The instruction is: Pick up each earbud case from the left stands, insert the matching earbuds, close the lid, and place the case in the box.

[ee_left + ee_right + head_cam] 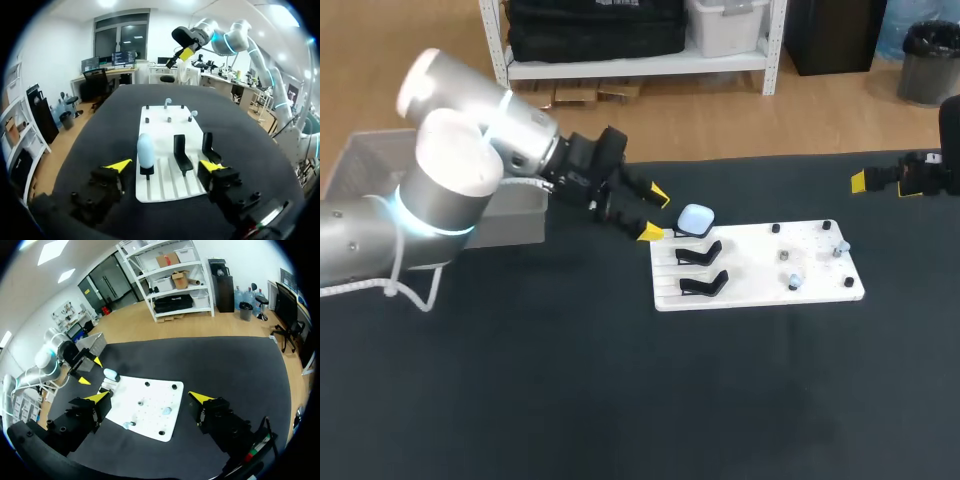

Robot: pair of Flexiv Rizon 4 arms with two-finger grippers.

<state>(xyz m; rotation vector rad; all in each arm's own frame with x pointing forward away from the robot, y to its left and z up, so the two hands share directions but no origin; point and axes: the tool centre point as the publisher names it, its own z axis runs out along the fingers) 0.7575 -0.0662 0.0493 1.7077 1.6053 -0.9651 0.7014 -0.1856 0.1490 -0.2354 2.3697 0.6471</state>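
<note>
While the pale blue earbud case (696, 218) sat upright on the nearest of three black stands, the left gripper (654, 214) hung just short of it with its jaws spread wide, gripping nothing. From the left wrist, the case stood just ahead of the gap between the jaws, nearer one yellow-tipped finger than the other and touching neither. The two other stands (181, 152) stood ahead of the opposite finger, side by side on the same white board (750, 270).

Farther ahead of the left jaws, at the board's other end, two small pale pieces (796, 282) perched on pegs. They were probably the earbuds, though they were too small to be sure.

The right gripper (865, 181) hung well apart from the board, past that far end. Its jaws were also wide open and held nothing, and the board lay well ahead of them. A grey box (350, 165) sat well behind the left jaws, partly hidden by the left arm, at the edge of the black table (620, 400).
</note>
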